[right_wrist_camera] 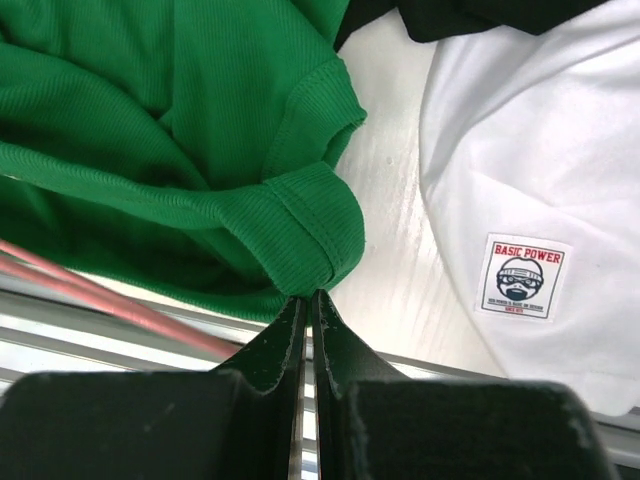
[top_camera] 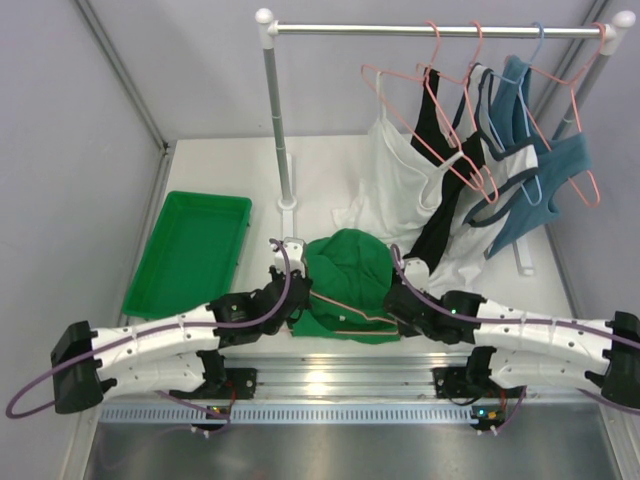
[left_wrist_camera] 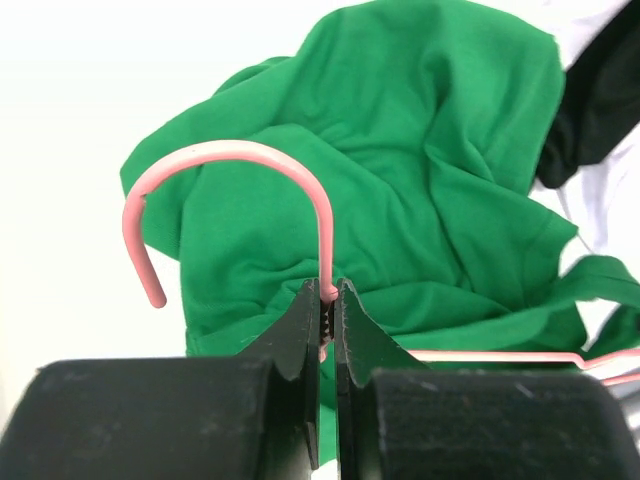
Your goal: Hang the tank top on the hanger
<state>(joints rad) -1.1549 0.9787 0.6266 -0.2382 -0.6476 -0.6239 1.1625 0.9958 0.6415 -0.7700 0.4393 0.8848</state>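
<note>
The bright green tank top point(top_camera: 345, 275) lies bunched on the table between both arms, and it fills much of the left wrist view point(left_wrist_camera: 420, 180) and the upper left of the right wrist view point(right_wrist_camera: 150, 130). A salmon-pink wire hanger point(top_camera: 340, 312) lies against its near edge. My left gripper point(top_camera: 297, 300) is shut on the hanger's neck just below the hook point(left_wrist_camera: 240, 152), jaws point(left_wrist_camera: 328, 300) pinching the wire. My right gripper point(top_camera: 393, 300) is shut on a folded hem of the tank top point(right_wrist_camera: 309, 298). The hanger's wire point(right_wrist_camera: 90, 285) runs over the fabric to the right.
A green plastic tray point(top_camera: 190, 250) sits at the left. A clothes rail point(top_camera: 430, 30) on a post point(top_camera: 280, 130) carries pink hangers point(top_camera: 440, 110), a white top point(top_camera: 395, 180), a black garment point(top_camera: 440, 200) and teal tops point(top_camera: 540, 180). The white top's hem point(right_wrist_camera: 540, 150) lies beside the right gripper.
</note>
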